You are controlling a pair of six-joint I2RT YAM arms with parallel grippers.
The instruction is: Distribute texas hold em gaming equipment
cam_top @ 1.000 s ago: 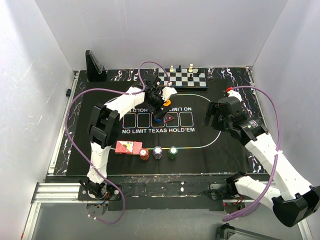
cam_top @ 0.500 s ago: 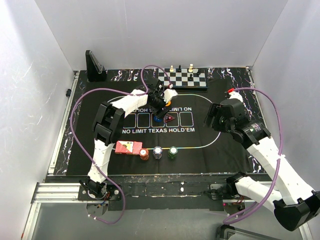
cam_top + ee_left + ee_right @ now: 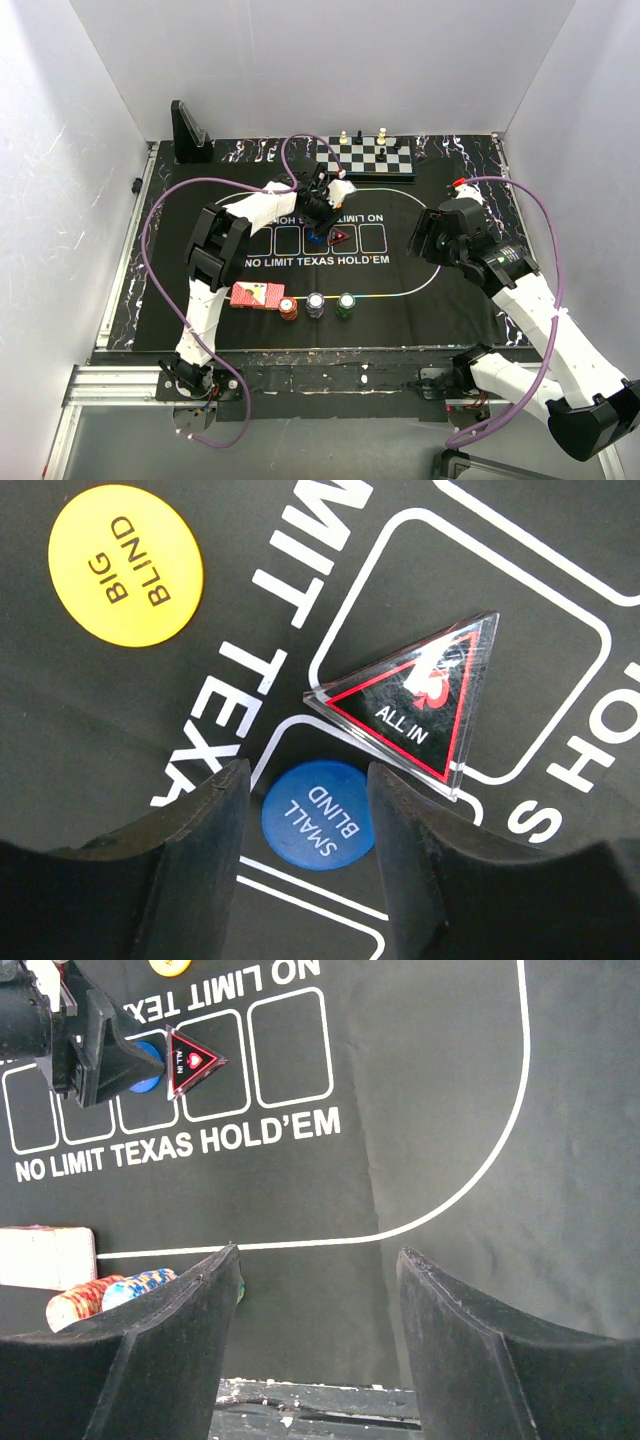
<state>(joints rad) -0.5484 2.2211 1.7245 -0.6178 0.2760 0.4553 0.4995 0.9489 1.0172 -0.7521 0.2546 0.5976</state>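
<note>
Our left gripper (image 3: 308,775) is closing on the blue SMALL BLIND chip (image 3: 318,822), which lies flat on the mat (image 3: 100,730) between its fingers. The triangular ALL IN marker (image 3: 412,705) sits just ahead. Our right gripper (image 3: 318,1253) hangs wide, holding nothing; the chip stacks (image 3: 100,1295) lie beside one finger.

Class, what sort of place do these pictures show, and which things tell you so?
Probably a robot test booth set up as a poker table: white walls enclose a black poker mat with chip stacks, and a left arm and right arm stand at its near edge.
</note>
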